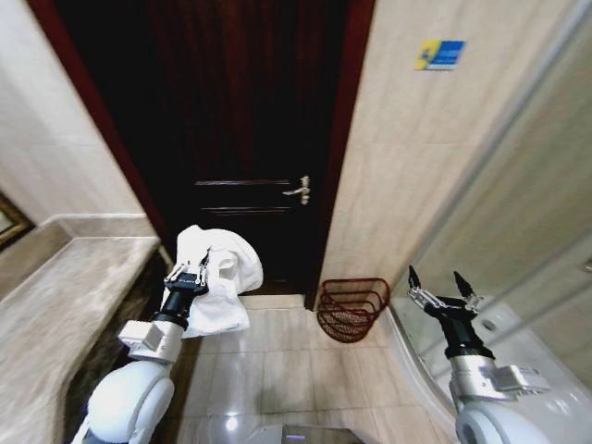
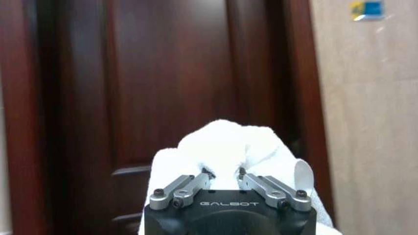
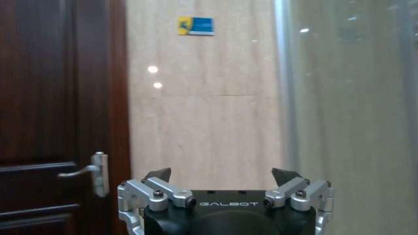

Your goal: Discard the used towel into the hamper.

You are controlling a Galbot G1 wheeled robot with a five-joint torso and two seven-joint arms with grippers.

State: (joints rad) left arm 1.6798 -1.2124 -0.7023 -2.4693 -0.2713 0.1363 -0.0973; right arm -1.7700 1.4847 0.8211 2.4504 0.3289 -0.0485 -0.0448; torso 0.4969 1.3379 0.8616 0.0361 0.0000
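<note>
Head view's got one white towel [image 1: 220, 277] bunched up with the left gripper [image 1: 199, 271] clamped on it, fingertips buried. One hamper [image 1: 352, 309] sits on the floor by the door frame. Right gripper [image 1: 437, 287] hangs spread wide, nothing in it.

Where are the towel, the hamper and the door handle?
towel [image 1: 222, 277], head view, middle of the white bundle held by the left gripper [image 1: 205, 264].
hamper [image 1: 352, 310], head view, front bars of the basket.
door handle [image 1: 298, 191], head view, the metal lever.

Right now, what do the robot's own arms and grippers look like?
Both arms are glossy white rounded shells narrowing to silver wrist blocks and black cuffs. The left gripper and right gripper have black bodies marked GALBOT, silver bolted finger links and dark pointed fingertips.
</note>
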